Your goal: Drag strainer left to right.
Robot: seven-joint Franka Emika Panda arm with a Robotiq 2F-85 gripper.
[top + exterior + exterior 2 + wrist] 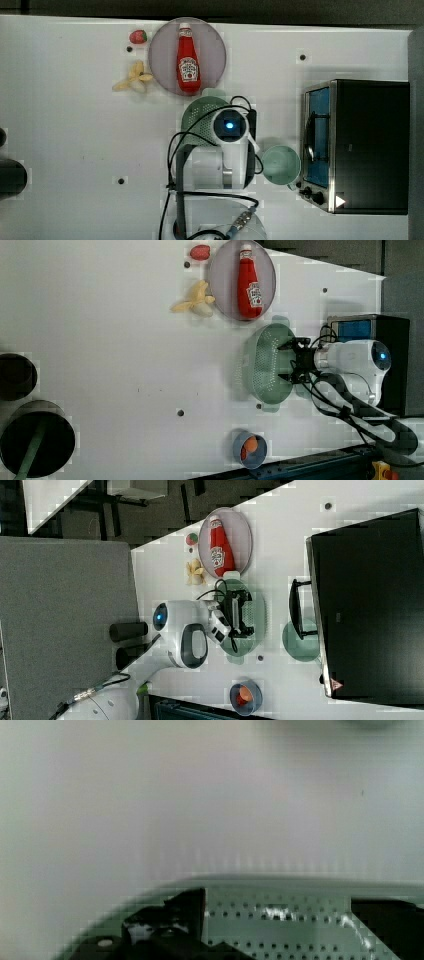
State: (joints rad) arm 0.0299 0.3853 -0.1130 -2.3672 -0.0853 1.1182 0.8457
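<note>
- The strainer (196, 122), a muted-green bowl pierced with small holes, sits on the white desk (65, 125) near its middle, just below the grey plate (165, 55) in the top view.
- One of its rim tabs (280, 320) points toward the plate in the left view; the other tab (270, 407) is on the opposite side.
- The hand (290, 361) hangs over the strainer's bowl with its black fingers (287, 346) spread wide, one toward each side of the bowl, and nothing between them.
- In the wrist view the fingers (185, 912) stand either side of the perforated wall of the strainer (280, 920), low inside the rim; whether they touch it I cannot tell.
- In the top view the white wrist of the arm (229, 125) covers the strainer's right half.
- A ketchup bottle (188, 60) lies on the grey plate, cap toward the top view's top.
- Beside the plate, on the top view's left, lie a strawberry (138, 36) and a peeled banana (134, 79).
- A pale mint cup (281, 164) stands on the top view's right of the strainer, apart from it, just beside the toaster oven (360, 145).
- A small blue bowl (249, 449) holding something orange sits near the desk's edge, below the strainer in the left view.
</note>
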